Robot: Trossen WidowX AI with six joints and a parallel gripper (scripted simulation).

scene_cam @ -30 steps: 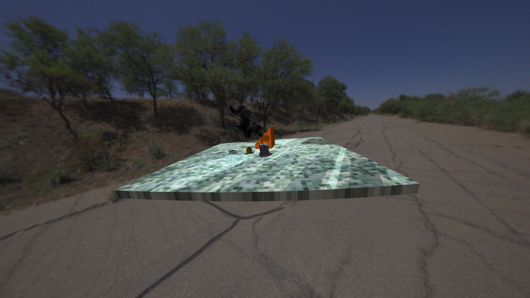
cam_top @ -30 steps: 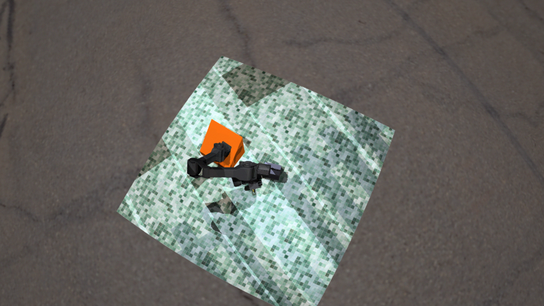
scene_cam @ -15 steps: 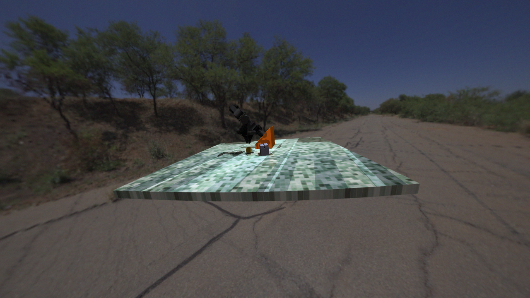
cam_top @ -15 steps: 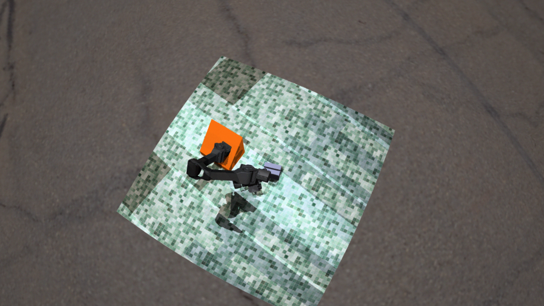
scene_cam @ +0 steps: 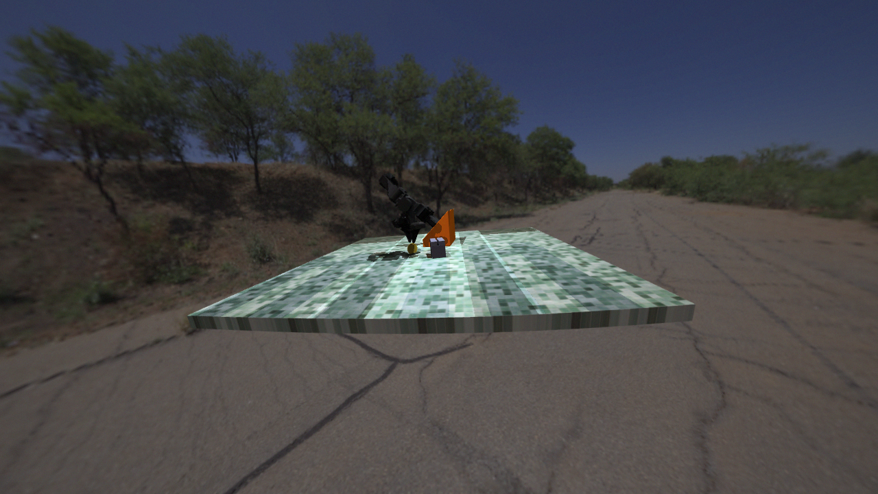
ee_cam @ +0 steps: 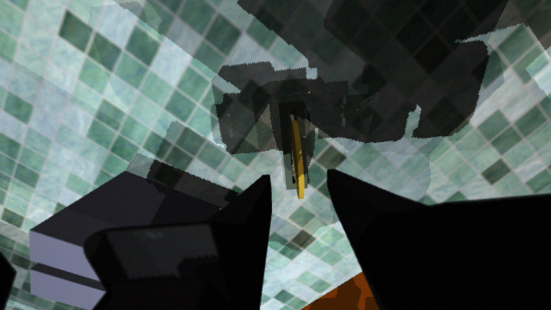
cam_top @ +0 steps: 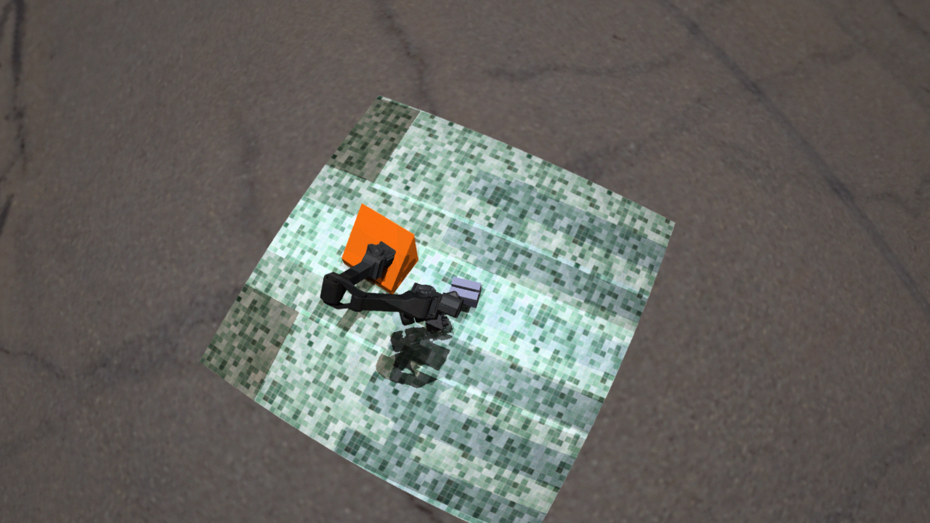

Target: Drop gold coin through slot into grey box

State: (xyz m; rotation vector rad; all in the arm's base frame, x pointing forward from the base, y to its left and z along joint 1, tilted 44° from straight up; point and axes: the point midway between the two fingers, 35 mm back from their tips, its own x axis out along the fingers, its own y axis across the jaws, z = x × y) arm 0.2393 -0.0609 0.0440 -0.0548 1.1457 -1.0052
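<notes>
We see our gripper (ee_cam: pixel 299 189) parted and holding nothing, with the coin (ee_cam: pixel 297 159) straight ahead, edge-on to the gap, nothing between. The grey box (ee_cam: pixel 82 245) crowds close on its left; the orange block (ee_cam: pixel 344 294) shows low by the right finger. The desk (ee_cam: pixel 65 108) spreads ahead and left.

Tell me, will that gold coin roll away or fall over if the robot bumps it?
Probably tips first: the gold coin stands on its thin edge in a shallow holder. Being round, it could roll once free. It looks stiff and smooth, so likely slippery between the open gripper fingers.
</notes>
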